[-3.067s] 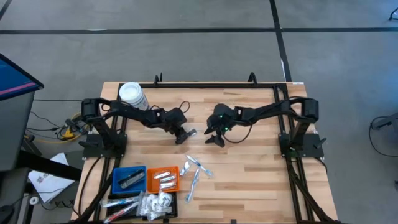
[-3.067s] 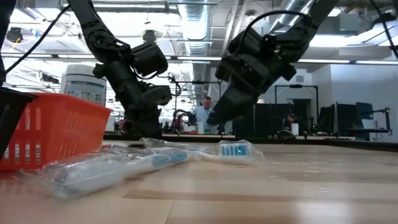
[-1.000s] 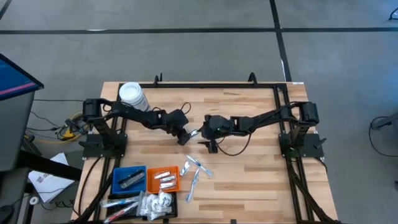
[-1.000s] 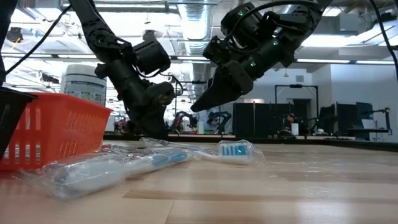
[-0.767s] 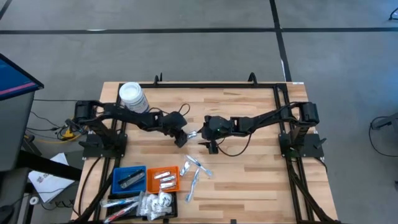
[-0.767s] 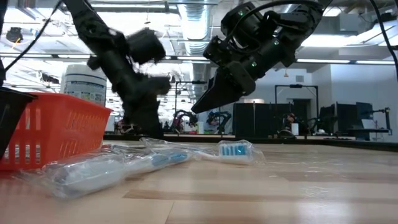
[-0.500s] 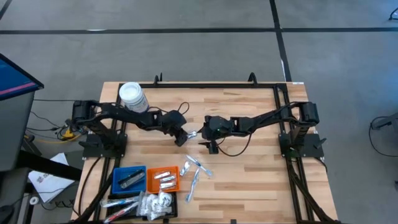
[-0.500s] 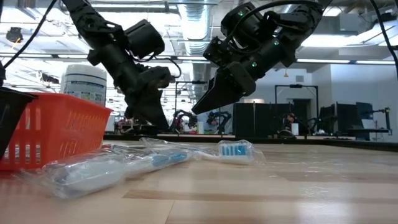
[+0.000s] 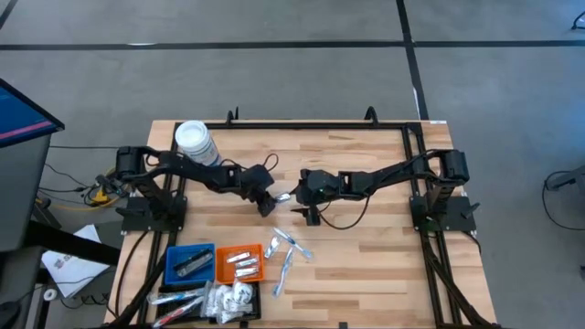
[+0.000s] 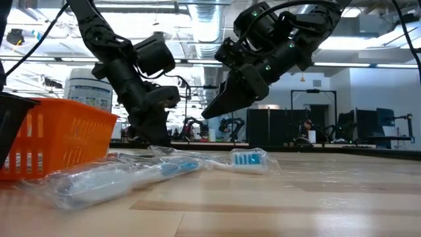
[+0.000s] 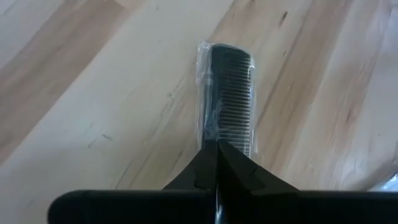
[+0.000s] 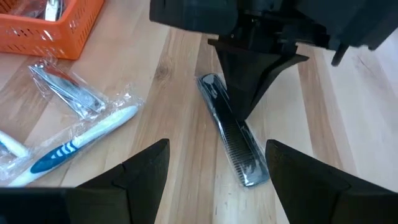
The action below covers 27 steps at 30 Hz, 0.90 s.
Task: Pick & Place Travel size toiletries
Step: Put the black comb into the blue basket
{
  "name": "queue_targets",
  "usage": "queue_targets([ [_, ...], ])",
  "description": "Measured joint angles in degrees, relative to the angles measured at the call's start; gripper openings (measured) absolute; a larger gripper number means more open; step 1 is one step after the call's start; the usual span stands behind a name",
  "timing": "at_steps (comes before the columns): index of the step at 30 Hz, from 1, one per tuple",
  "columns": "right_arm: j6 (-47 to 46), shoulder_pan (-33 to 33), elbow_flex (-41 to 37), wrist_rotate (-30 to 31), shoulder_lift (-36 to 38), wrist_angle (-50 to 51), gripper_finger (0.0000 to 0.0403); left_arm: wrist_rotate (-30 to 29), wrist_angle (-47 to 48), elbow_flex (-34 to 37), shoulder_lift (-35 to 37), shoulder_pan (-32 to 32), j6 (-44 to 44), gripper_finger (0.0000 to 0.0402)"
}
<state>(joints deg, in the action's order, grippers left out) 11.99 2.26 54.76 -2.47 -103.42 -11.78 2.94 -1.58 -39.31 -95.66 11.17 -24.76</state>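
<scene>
Comb point(image 9: 284, 196) in clear wrap lies mid-table between both grippers, bare wood all round | low: left gripper point(image 10: 152, 135) down at the tabletop, right gripper point(image 10: 214, 110) above | left wrist: closed fingers point(image 11: 217, 163) pinch the comb's end | right wrist: fingers point(image 12: 146, 163) spread wide, orange tray point(image 12: 53, 28) near.

I am operating in an open-plan robotics lab: a wooden bench point(image 9: 366, 247) on a grey taped floor point(image 9: 274, 55), exposed ceiling ducts point(image 10: 204, 26) overhead, and further dark equipment racks point(image 10: 279, 125) behind (seen across the bench top).
</scene>
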Motion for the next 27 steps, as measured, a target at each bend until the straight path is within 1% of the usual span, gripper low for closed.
queue_targets([
  [8, 0.6, 0.0, 0.0, 0.0, 0.0, -0.7, 0.0260, 0.8, 4.0, -0.2, -1.3, 2.1, -4.0, 0.0000],
  [12, 0.6, 0.0, 0.0, 0.9, 0.0, -0.9, 0.0260, 1.2, 4.0, -0.4, -2.1, 2.3, -4.7, 0.0001],
  [15, 0.6, 0.0, 0.0, 1.5, -1.6, -1.9, 0.0260, 1.0, 4.0, -0.4, -2.1, 2.1, -5.7, 0.0001],
  [18, 0.6, 0.0, 1.0, 1.6, -4.9, -2.3, 0.0260, 1.8, 4.2, -0.3, -2.1, 2.5, -7.2, 0.0001],
  [21, 0.6, 0.0, 4.1, 1.6, -9.0, 0.8, 0.0260, 3.8, 4.1, -0.3, -2.4, 2.6, -7.3, 0.0001],
  [23, 0.9, 0.0, 7.3, 1.9, -11.4, 3.9, 0.0260, 4.0, 4.1, -0.3, -2.4, 2.4, -7.2, 0.0001],
  [25, 1.9, 0.0, 9.9, 4.0, -12.2, 8.5, 0.0260, 4.0, 4.1, -0.3, -2.4, 2.0, -7.1, 0.0001],
  [27, 2.0, 0.0, 12.2, 5.9, -12.9, 11.0, 0.0260, 4.2, 4.0, -0.3, -2.4, 1.7, -7.1, 0.0001],
])
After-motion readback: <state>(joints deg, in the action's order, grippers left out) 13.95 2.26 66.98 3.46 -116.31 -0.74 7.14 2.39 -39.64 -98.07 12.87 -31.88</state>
